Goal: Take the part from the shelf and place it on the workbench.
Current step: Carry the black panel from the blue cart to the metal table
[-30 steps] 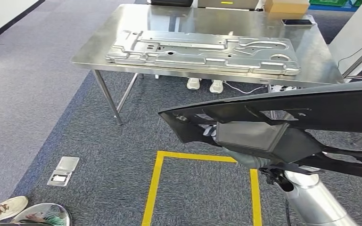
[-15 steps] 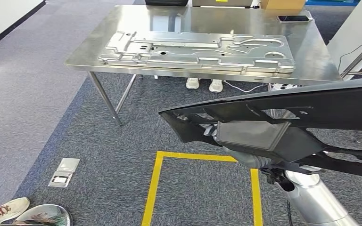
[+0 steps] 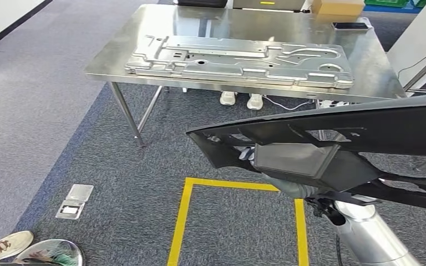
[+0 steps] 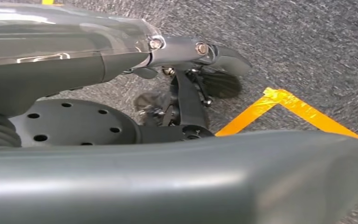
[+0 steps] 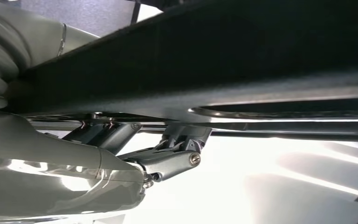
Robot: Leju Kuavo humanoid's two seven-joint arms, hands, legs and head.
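Note:
In the head view my right hand (image 3: 292,186) grips from below a large black moulded plastic part (image 3: 333,136), which reaches from the picture's middle out past the right edge. The right wrist view has the black part (image 5: 242,60) lying across the grey fingers (image 5: 177,161). The steel workbench (image 3: 144,33) stands ahead, past a stretch of carpet, and a long silver stamped metal panel (image 3: 238,60) lies on it. My left hand (image 4: 182,88) hangs over the carpet, its thumb and dark fingers apart and holding nothing.
A yellow tape square (image 3: 184,213) marks the carpet below the part. A person's white shoes (image 3: 239,100) stand behind the workbench, and other shoes (image 3: 5,245) are at the lower left. A metal floor box (image 3: 75,200) sits on the left. A cardboard box (image 3: 337,6) and a phone (image 3: 350,25) lie on the workbench's far side.
The camera swayed briefly and came back, so the workbench shifted in the picture and returned. The black part stays in my right hand as before.

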